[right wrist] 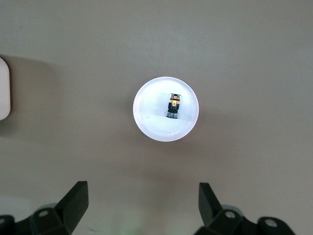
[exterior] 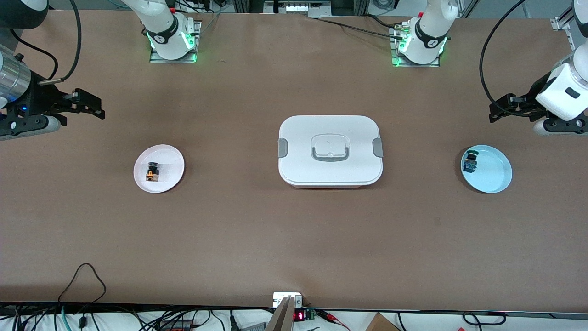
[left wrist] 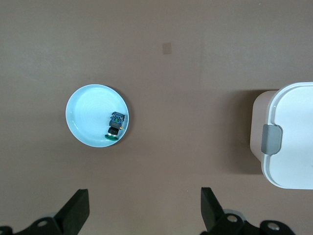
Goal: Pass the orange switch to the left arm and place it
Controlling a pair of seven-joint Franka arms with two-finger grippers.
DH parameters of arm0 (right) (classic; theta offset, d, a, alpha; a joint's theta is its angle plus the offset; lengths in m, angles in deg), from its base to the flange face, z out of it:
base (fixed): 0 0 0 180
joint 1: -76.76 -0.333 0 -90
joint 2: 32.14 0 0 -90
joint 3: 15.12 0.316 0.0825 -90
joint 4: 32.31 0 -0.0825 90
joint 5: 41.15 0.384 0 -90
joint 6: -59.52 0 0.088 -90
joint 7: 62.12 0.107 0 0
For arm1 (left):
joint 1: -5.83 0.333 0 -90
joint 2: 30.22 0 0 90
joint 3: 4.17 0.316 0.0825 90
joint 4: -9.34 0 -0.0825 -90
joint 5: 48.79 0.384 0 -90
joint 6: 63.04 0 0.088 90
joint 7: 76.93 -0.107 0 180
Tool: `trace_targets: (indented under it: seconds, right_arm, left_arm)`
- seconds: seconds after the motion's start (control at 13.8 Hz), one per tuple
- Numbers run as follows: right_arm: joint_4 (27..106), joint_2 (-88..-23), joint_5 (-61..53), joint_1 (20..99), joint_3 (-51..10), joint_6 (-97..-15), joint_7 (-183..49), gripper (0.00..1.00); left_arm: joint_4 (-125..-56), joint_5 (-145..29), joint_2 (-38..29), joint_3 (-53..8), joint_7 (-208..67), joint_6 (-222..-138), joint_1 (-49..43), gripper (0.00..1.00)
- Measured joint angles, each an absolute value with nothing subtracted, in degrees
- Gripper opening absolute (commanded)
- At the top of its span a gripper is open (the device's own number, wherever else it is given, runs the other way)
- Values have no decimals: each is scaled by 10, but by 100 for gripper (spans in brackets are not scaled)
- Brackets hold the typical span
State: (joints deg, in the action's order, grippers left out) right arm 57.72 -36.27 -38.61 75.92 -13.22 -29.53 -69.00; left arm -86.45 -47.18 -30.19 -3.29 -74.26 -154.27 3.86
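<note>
Both the left gripper (exterior: 494, 110) and right gripper (exterior: 98, 105) hang over bare table, fingers spread wide, holding nothing.

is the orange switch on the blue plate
No, the orange switch lies on the pale pink plate toward the right arm's end of the table.

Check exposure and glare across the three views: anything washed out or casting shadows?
Front view: even light, the box casts a soft shadow on the table. Right wrist view: pink plate blown out to near white around the orange switch, table greyish. Left wrist view: blue plate well exposed, dark shadow beside the box; open left claw sharp.
</note>
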Motion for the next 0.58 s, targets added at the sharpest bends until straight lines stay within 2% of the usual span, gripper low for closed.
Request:
trace_targets:
  seconds: [0.22, 0.58]
  right_arm:
    - [577, -363, -386, 758, -131, -294, -722, 100]
    - [577, -362, -386, 759, -132, -293, -1048, 100]
  left_arm:
    - [-865, -472, -302, -33, -743, -1543, 39, 100]
    - [-865, -472, -302, -33, -743, -1543, 39, 100]
